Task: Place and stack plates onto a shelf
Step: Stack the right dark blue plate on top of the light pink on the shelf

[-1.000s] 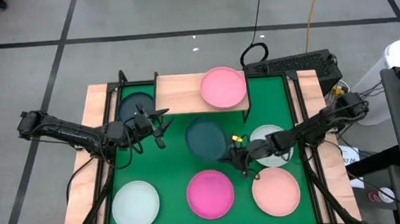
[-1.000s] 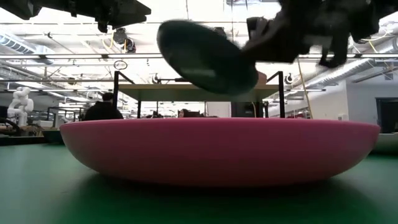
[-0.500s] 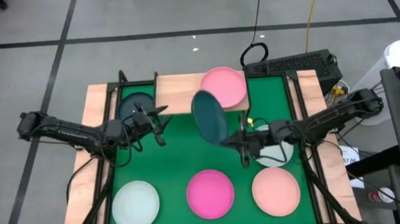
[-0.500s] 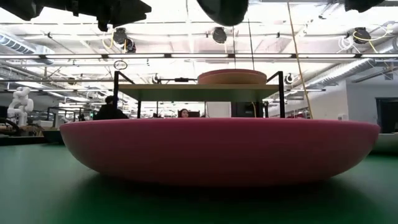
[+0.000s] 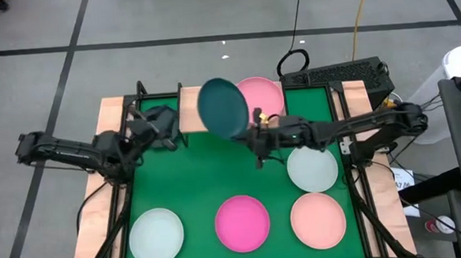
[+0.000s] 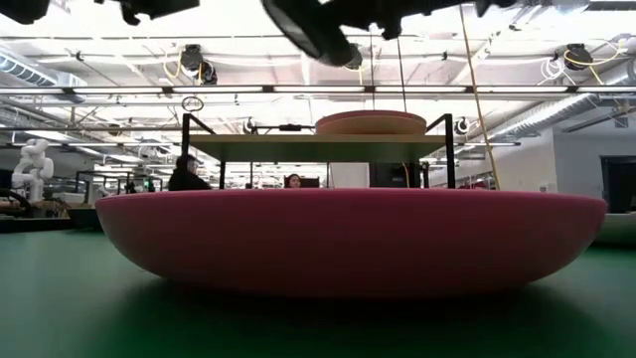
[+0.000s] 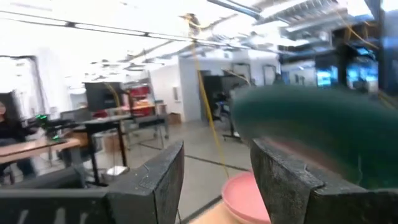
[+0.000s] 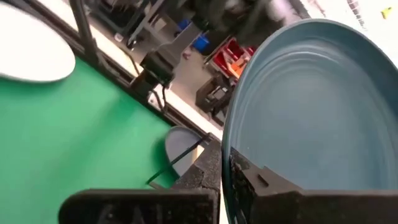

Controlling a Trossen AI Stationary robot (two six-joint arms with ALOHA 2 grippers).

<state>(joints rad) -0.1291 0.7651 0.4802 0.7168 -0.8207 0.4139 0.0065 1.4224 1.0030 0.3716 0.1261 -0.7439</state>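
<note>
My right gripper (image 5: 253,135) is shut on a dark teal-grey plate (image 5: 222,107), held high over the middle of the wooden shelf (image 5: 188,99). In the low view that plate (image 6: 308,28) shows at the top, above the shelf (image 6: 318,147). A pale pink plate (image 5: 265,98) rests by its base on the shelf's right half. My left gripper (image 5: 168,127) is open and hovers by the shelf's left end, touching nothing. Its wrist view looks past its own fingers (image 7: 155,180) at the pink plate (image 7: 245,196) and the teal plate (image 7: 317,130). My right gripper pinches the teal plate's rim (image 8: 231,163) at the edge nearest the table's right side. One finger (image 8: 208,174) lies on the underside and the other (image 8: 264,180) in the hollow face. The fingers reach in about level from the right. The plate is lifted clear and tilted.
On the green mat (image 5: 193,172) lie a mint-white plate (image 5: 156,236), a magenta plate (image 5: 242,223), a salmon plate (image 5: 317,220) and another mint-white plate (image 5: 312,168). The magenta plate (image 6: 348,239) fills the low view's foreground. A keyboard (image 5: 336,74) sits beyond the far right corner.
My right gripper has lifted the teal plate from over the mat's middle, carrying it up and toward the far edge and left until it hangs over the shelf; the plate has tipped steeply and then eased back. My left gripper has moved toward the far edge, to the shelf's left end.
</note>
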